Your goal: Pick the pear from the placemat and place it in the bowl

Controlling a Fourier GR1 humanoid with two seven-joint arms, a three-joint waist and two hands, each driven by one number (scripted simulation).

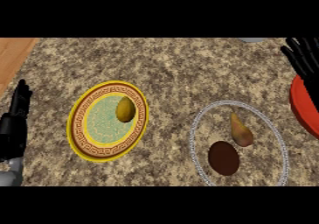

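The brown-yellow pear [240,131] lies on a round see-through placemat with a silvery rim [194,131], right of centre. A dark brown round item [223,158] sits just below the pear on the same mat. The red bowl [302,109] is cut off by the right edge. My right hand [306,59] hovers at the top right, open with straight fingers, above the bowl's far rim and well away from the pear. My left hand [13,122] rests open at the left edge, fingers pointing up. Neither hand holds anything.
A yellow plate with an ornate brown border [100,142] lies left of centre and carries an oval yellow fruit [125,109]. A pale grey object [252,40] peeks in at the top edge. The speckled stone counter ends at a wooden strip [10,57] on the far left.
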